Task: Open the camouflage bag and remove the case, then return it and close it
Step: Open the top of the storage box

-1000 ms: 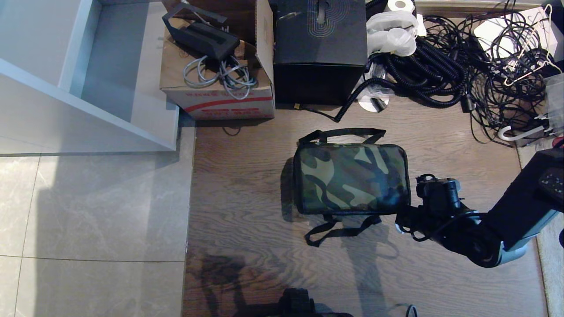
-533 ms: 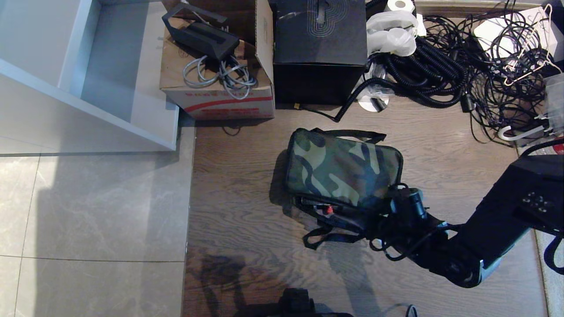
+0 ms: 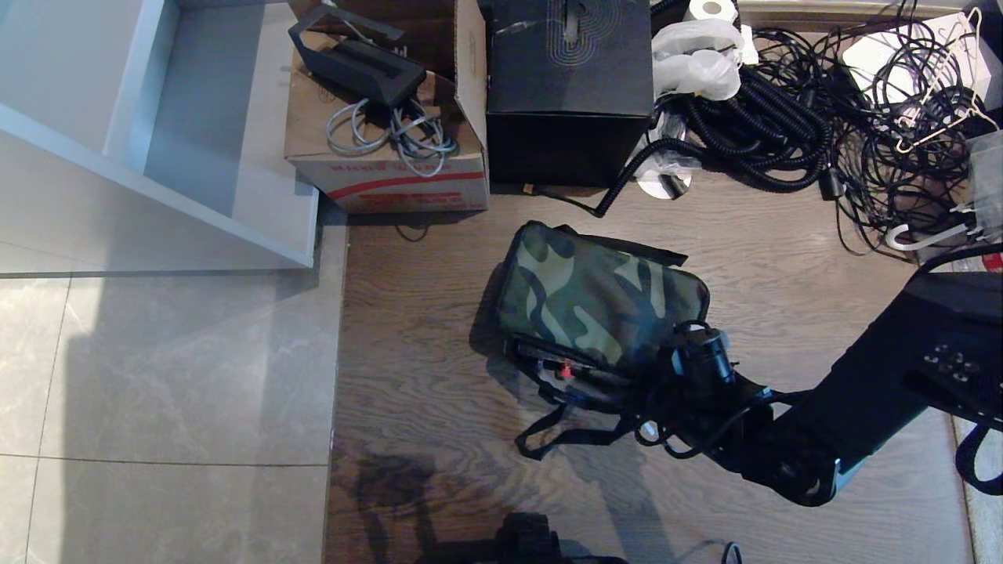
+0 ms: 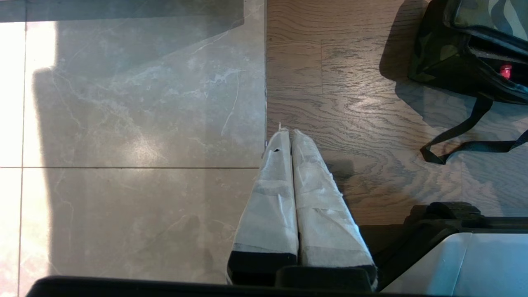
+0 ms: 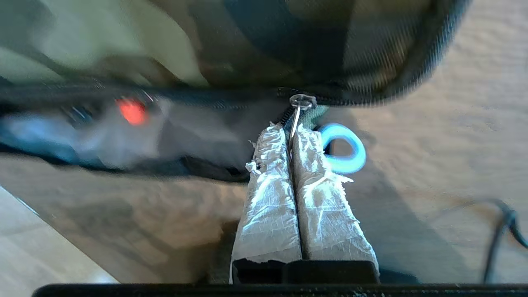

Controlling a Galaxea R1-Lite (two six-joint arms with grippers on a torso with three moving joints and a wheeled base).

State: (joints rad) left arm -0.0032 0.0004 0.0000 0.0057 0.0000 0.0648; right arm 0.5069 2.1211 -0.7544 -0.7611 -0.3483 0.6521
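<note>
Opening step in hand: right tool [image 5: 291, 138], pressed together on the zipper pull [image 5: 298, 108], at the camouflage bag [image 3: 599, 301] centre frame on the floor; next move, judged, calls for drawing the zip further round.

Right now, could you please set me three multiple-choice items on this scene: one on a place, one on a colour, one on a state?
1. Where does the camouflage bag lie?
A. on the wooden floor
B. on the pale tiles
C. inside the cardboard box

2. What colour is the small ring beside the right tool?
A. yellow
B. blue
C. white

3. How is the right tool?
A. wide open above the bag
B. parked away from the bag
C. shut on the zipper pull

Answers: 1 A, the wood grain surrounds the bag; 2 B, a blue loop shows by the taped fingers; 3 C, the pads pinch the metal pull.
</note>
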